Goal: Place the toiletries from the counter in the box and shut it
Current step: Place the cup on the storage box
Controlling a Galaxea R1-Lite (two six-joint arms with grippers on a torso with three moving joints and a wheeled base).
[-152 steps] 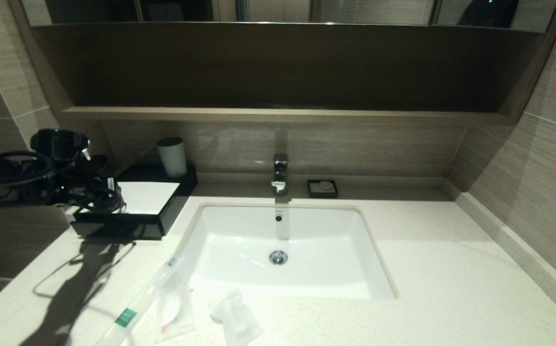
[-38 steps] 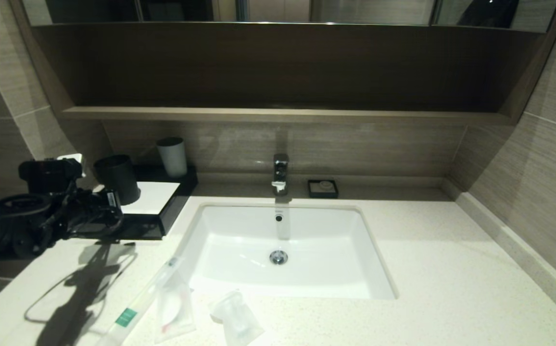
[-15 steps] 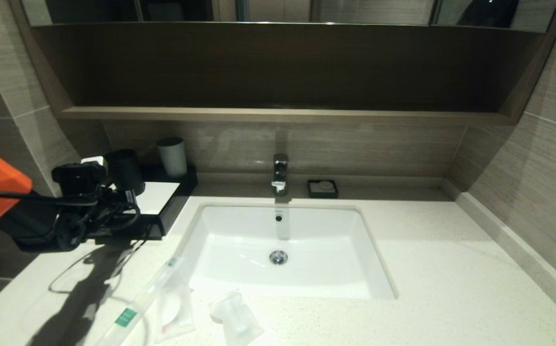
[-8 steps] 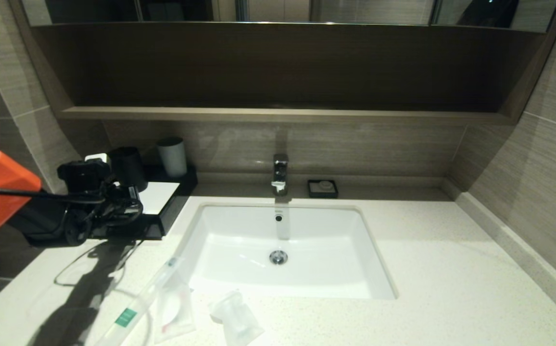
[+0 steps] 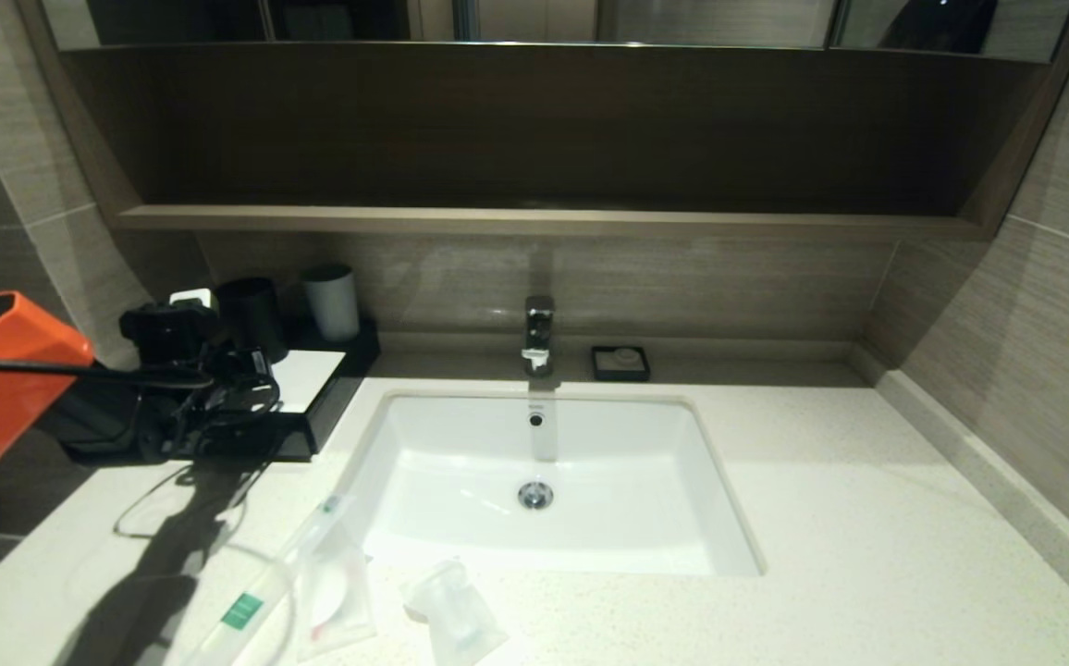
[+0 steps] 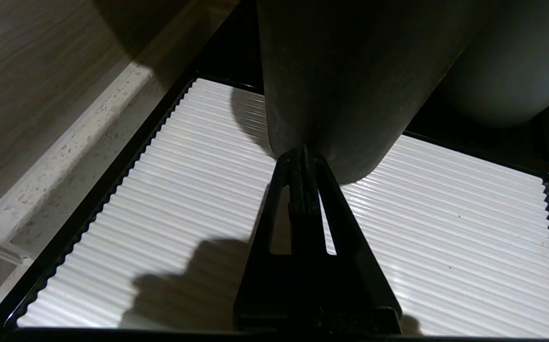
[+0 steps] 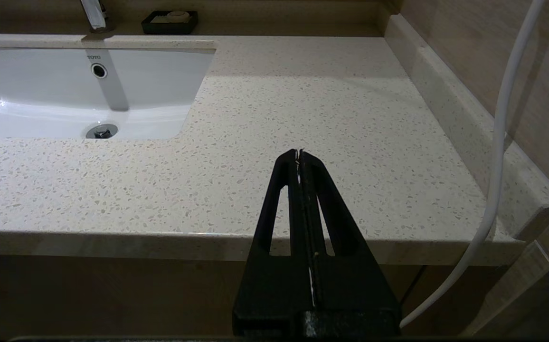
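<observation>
The left end effector (image 6: 304, 151), fingers pressed together, is held against the dark cup (image 6: 350, 85) above the box (image 6: 113, 228). The packets (image 5: 336, 592) beside the basin (image 5: 544, 481) are judged light, limp and slippery, best pinched at an edge.

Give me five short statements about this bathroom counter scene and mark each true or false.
1. The left end effector is shut on the dark cup. True.
2. The dark cup is over the box. True.
3. The toothbrush packet lies in the basin. False: it lies on the counter.
4. The right end effector holds a packet. False: it is shut and empty.
5. The pale cup stands behind the box's white panel. True.
</observation>
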